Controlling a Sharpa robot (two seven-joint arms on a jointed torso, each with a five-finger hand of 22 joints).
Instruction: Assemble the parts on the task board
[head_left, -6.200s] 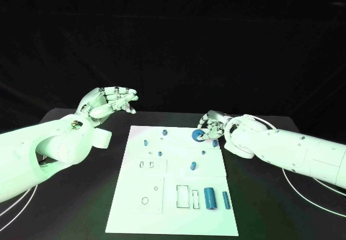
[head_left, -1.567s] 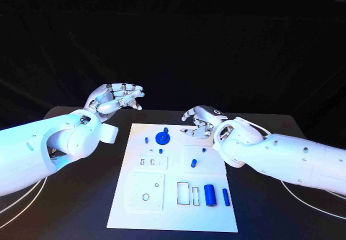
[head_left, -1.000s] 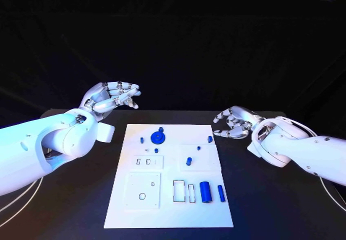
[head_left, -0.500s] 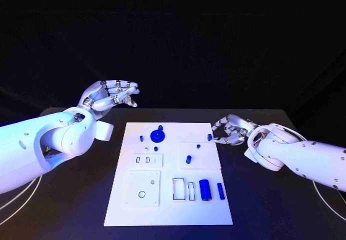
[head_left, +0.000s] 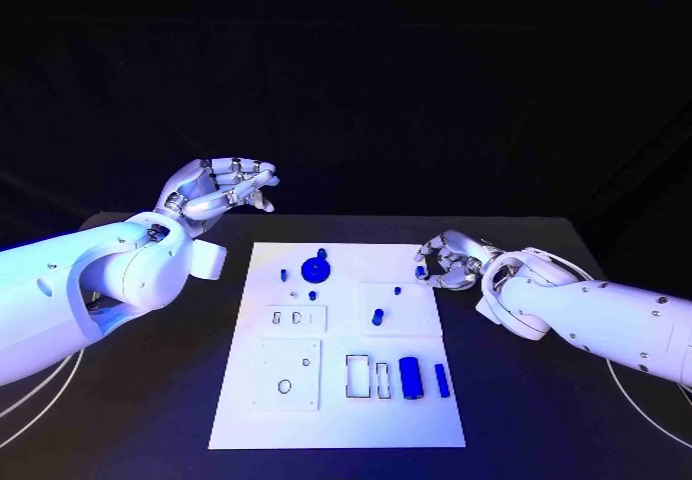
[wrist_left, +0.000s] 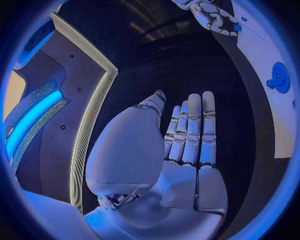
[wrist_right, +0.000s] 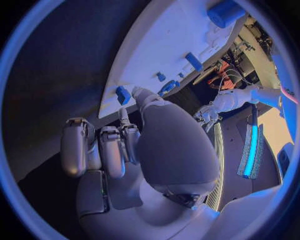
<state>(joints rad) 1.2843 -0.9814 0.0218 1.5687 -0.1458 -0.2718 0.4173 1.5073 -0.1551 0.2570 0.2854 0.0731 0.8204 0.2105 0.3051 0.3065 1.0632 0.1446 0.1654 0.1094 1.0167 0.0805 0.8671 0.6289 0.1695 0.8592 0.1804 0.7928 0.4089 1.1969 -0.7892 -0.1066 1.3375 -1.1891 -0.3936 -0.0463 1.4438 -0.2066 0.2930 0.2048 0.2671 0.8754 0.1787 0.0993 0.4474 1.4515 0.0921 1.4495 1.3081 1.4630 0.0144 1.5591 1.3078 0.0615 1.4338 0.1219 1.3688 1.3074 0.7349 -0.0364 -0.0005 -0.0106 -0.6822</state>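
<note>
Small blue parts (head_left: 410, 379) (pegs, one disc) dot the white task board (head_left: 339, 420).

Right hand (head_left: 444, 262) crowds the task board (head_left: 339, 420)'s far-right edge.

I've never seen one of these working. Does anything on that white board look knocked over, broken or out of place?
Nothing stands out. The task board lies flat and square on the table, and the blue parts look tidy. The right hand hovers by a small blue piece at its edge.

The right robot hand (head_left: 446, 262) has moved in to the small blue peg (head_left: 420, 271).
</note>
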